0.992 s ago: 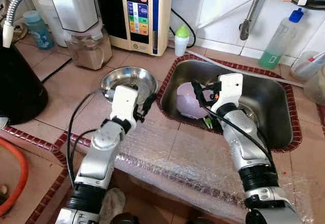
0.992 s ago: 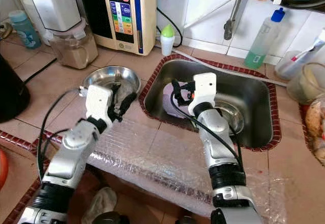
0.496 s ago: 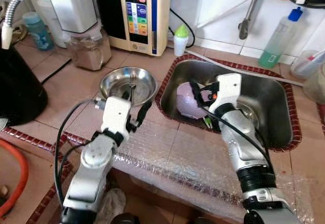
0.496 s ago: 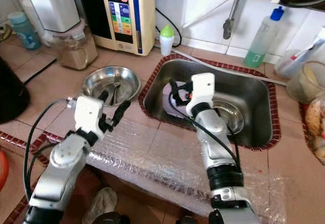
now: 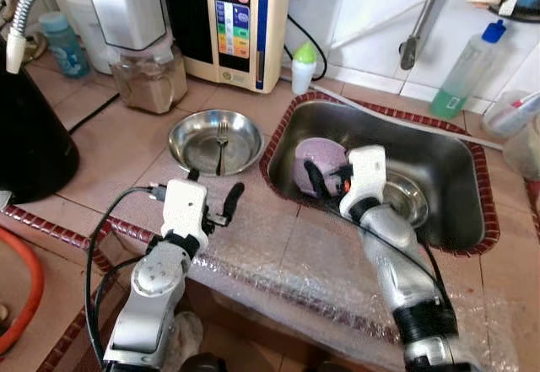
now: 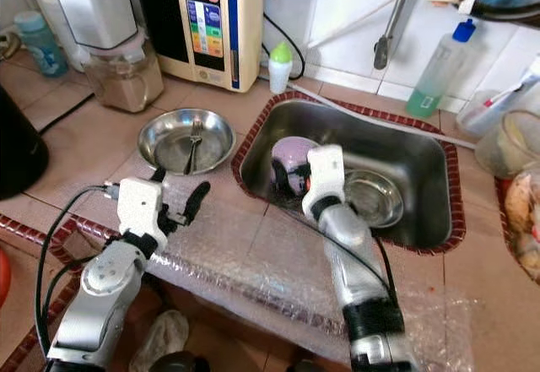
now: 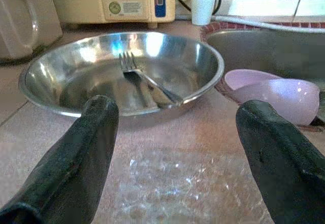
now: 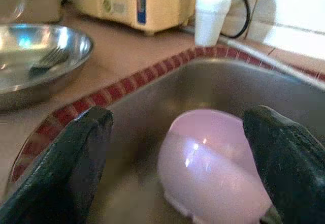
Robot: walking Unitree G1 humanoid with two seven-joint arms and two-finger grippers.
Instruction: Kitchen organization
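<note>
A steel bowl with a fork in it stands on the tiled counter, left of the sink. A pink bowl lies tilted on its side in the sink's left part. My left gripper hovers open over the counter just in front of the steel bowl, nothing between its fingers. Over the sink's left part my right gripper stands open and points at the pink bowl, which lies just beyond its fingertips.
A round steel drain or dish sits in the sink, right of the pink bowl. Bubble wrap covers the counter's front edge. A blender jar, a water machine, a green-capped bottle and a soap bottle line the back. A black pot stands left.
Both arms have drawn back toward me. The left gripper left the steel bowl's rim for the counter in front. The right gripper dropped a little, still close to the pink bowl.
</note>
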